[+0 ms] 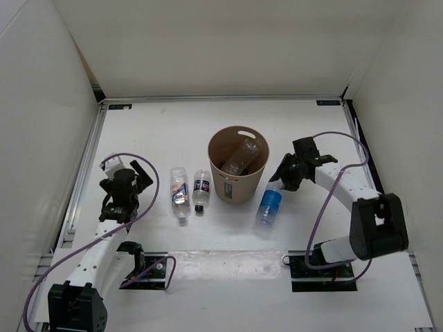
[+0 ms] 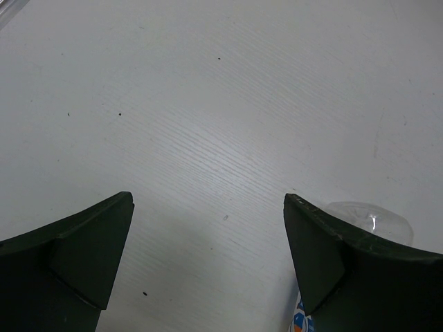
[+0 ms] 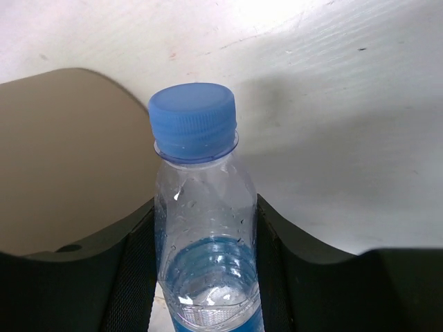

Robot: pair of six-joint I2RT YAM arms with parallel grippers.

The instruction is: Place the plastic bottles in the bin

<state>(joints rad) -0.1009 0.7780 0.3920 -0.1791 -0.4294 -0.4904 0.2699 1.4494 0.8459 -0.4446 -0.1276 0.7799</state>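
- The left claw (image 1: pixel 133 178) hangs over the bare tabletop (image 1: pixel 152 138) at the near left. It is spread wide, with only white surface between its fingers (image 2: pixel 90 256).
- In the left wrist view, a sliver of the white-labelled bottle (image 2: pixel 367 218) shows past the right finger. A scrap of blue-and-orange print sits below it, too small to read.
- The right claw (image 1: pixel 277 185) is closed on the upper body of the blue-capped bottle (image 3: pixel 204 228), its pads flat against both sides.
- That bottle sits just right of the bin (image 1: pixel 239 187), with its cap pointing away from the arm bases. Whether it touches the tabletop I cannot tell. Its label is plain blue and no writing can be made out.
- In the right wrist view, the bin's tan wall stands close on the left of the held bottle.
- Left of the bin, the white-labelled bottle and the shorter dark-labelled bottle (image 1: pixel 201 188) lie side by side, slightly apart, caps toward the near edge. The print on both is illegible.
- The bin stands upright mid-tabletop, with a handle slot (image 1: pixel 246 131) at its far rim.
- Inside it, one unlabelled clear bottle (image 1: pixel 242 158) leans tilted against the far right wall.
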